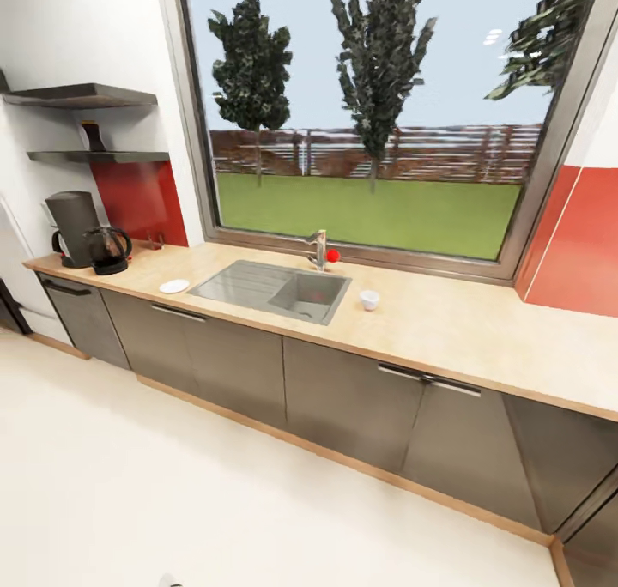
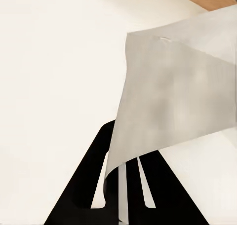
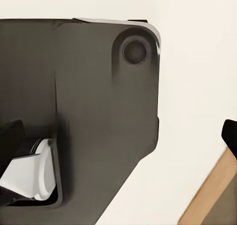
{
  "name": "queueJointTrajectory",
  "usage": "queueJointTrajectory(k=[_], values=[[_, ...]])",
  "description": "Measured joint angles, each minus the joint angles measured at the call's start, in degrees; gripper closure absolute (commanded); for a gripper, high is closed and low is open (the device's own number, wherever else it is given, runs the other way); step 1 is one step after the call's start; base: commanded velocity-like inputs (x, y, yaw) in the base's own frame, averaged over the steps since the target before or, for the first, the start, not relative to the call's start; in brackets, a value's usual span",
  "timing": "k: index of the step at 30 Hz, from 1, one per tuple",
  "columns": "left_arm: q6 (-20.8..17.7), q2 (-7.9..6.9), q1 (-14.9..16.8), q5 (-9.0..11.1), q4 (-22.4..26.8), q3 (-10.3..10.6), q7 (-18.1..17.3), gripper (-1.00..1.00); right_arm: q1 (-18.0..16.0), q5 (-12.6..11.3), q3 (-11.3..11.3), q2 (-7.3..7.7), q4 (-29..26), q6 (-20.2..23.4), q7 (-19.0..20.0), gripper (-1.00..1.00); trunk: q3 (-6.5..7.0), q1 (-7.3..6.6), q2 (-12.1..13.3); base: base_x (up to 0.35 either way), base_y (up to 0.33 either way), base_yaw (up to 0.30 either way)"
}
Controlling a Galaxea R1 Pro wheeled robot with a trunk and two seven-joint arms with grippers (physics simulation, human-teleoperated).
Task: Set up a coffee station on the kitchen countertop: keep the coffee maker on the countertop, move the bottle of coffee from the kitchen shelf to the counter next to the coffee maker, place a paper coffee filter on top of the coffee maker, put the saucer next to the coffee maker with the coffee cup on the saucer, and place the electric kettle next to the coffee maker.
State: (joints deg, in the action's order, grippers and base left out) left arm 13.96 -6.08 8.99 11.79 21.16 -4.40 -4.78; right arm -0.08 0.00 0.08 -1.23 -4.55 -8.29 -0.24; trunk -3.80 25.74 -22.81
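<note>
- Kitchen with a cream floor (image 1: 129,501), white walls, red backsplash panels and a wide window (image 1: 369,115) looking onto lawn, trees and a fence.
- Long light tan countertop (image 1: 463,329) over grey cabinet fronts (image 1: 343,398), running from lower right toward the far left corner.
- Steel sink (image 1: 275,288) set into the countertop below the window, tap (image 1: 319,249) behind it, a small red item just beside the tap.
- Coffee maker (image 1: 72,226) upright at the far left end of the countertop, against the wall.
- Electric kettle (image 1: 109,250) just beside the coffee maker, on its sink side, upright.
- Saucer (image 1: 174,286) flat on the countertop, left of the sink, apart from the kettle.
- Coffee cup (image 1: 369,299) upright on the countertop right of the sink, well apart from the saucer.
- Two black shelves on the left wall; kitchen shelf (image 1: 99,156) the lower one, with a dark waisted shape standing on it, too small to identify with certainty.
- Left gripper (image 2: 123,195), in the left wrist view: dark fingers (image 2: 163,190) drawn together, clamped on the paper coffee filter (image 2: 173,106), which fans out pale above the cream floor.
- Right wrist view: a dark rounded robot body panel (image 3: 98,96), cream floor and a strip of wood-toned trim (image 3: 207,195); state of the right claw cannot be told.
</note>
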Motion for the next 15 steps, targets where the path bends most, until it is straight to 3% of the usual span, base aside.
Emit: queueJointTrajectory(k=[5, 15], values=[[0.0, -0.07, 0.0, 0.15, -0.05, -0.12, 0.01, 1.0, 0.0, 0.0, 0.02, -0.04, 0.01, 0.0, 0.0, -1.0, 0.0, -0.02, 0.0, 0.179, 0.06, 0.283], [0.0, 0.0, 0.0, 0.19, -0.08, -0.13, 0.01, 1.0, 0.0, 0.0, 0.09, -0.09, 0.0, 0.0, 0.0, -1.0, 0.0, -0.02, 0.0, 0.277, 0.167, 0.283]])
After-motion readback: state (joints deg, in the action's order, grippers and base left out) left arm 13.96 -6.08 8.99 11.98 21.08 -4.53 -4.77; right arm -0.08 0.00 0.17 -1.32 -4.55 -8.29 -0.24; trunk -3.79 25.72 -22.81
